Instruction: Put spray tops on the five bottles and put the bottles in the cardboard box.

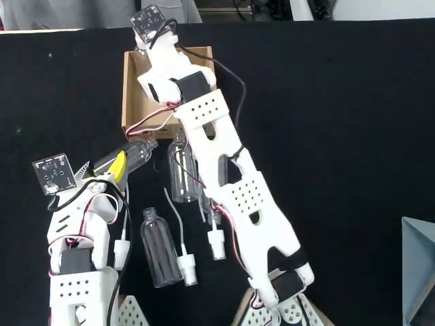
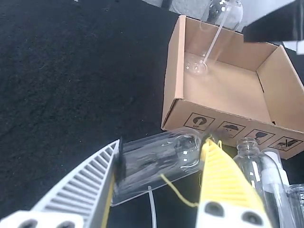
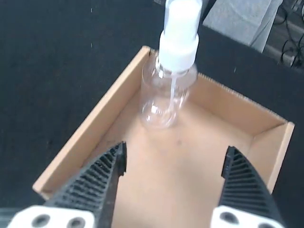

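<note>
Black table (image 1: 340,136); my right arm (image 1: 231,170) hides most of the cardboard box (image 1: 132,95). Right gripper (image 3: 175,149) spread, capped bottle (image 3: 166,95) just beyond it inside; left gripper (image 2: 161,145) pinches a clear bottle (image 2: 152,159).

The counter (image 1: 353,136) is black. The cardboard box (image 2: 228,90) is brown with black symbols. Each bottle (image 3: 166,95) is clear, each spray top (image 3: 179,38) white. The left tool (image 2: 161,152) is yellow and grey, the right tool (image 3: 175,156) black, both ribbed.

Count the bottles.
5 bottles: one in the box, one in the left gripper, three on the table. One of these is partly hidden under the right arm.
</note>
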